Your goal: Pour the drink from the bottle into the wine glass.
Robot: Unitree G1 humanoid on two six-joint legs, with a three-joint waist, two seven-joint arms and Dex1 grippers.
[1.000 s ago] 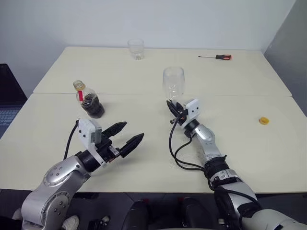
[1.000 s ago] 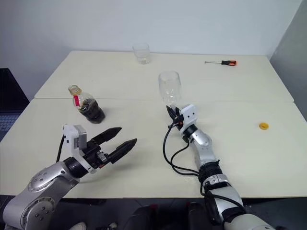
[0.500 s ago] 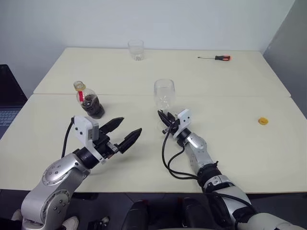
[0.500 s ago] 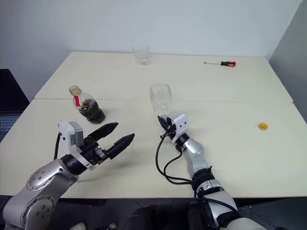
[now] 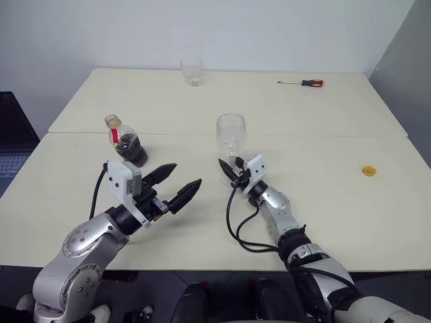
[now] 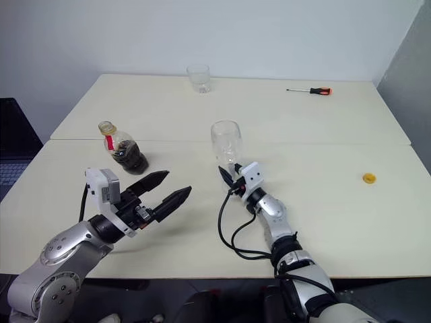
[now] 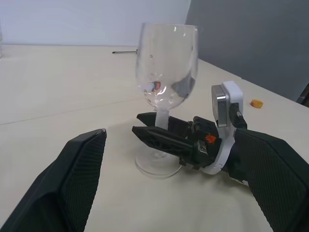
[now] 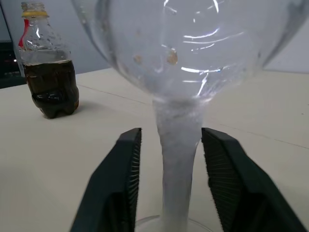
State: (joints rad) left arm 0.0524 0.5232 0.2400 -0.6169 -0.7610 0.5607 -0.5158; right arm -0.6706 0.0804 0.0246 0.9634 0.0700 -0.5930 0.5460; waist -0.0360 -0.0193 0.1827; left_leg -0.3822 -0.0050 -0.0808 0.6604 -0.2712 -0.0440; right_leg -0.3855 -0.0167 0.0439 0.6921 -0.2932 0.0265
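Standing upright near the middle of the pale table (image 5: 337, 222), the empty wine glass (image 5: 231, 136) has its stem between the parted fingers of the right gripper (image 5: 227, 170), which a second ago pinched it and held it aloft. In the right wrist view, gaps show on both sides of the stem. The bottle (image 5: 123, 140), its drink (image 5: 130, 149) filling the lower half, stands uncapped well to the left. The left gripper (image 5: 176, 184) hovers wide open and empty between them. Farther off lie a tumbler (image 5: 191, 70), a screwdriver (image 5: 303, 82) and a yellow cap (image 5: 368, 170).
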